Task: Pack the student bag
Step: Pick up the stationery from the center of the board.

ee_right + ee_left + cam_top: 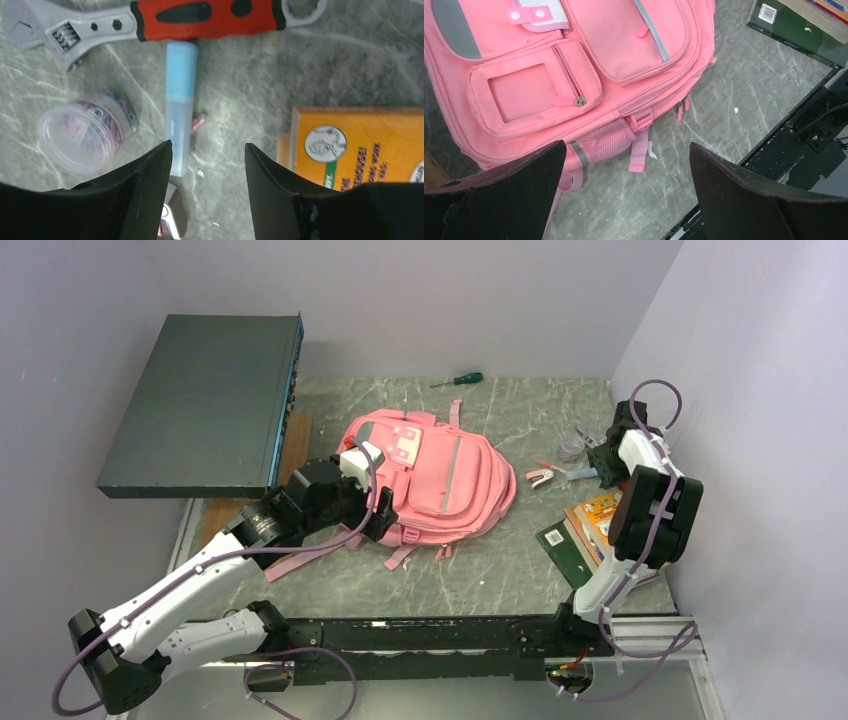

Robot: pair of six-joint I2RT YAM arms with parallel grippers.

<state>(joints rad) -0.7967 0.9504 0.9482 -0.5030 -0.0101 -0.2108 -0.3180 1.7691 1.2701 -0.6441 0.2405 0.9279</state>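
legible text: none | orange book (357, 145) print: too blurred

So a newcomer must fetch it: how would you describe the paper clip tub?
Right of the pink backpack, beyond the stack of books, small things lie on the table. The tub sits beside a pale blue marker and a red-handled wrench: round, clear plastic, full of coloured clips.

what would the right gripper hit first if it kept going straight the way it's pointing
Probably the grey tabletop beside the pale blue tube: the right gripper points down, jaws open over bare stone. The tube's near end lies by one fingertip and might get clipped; depth is unclear.
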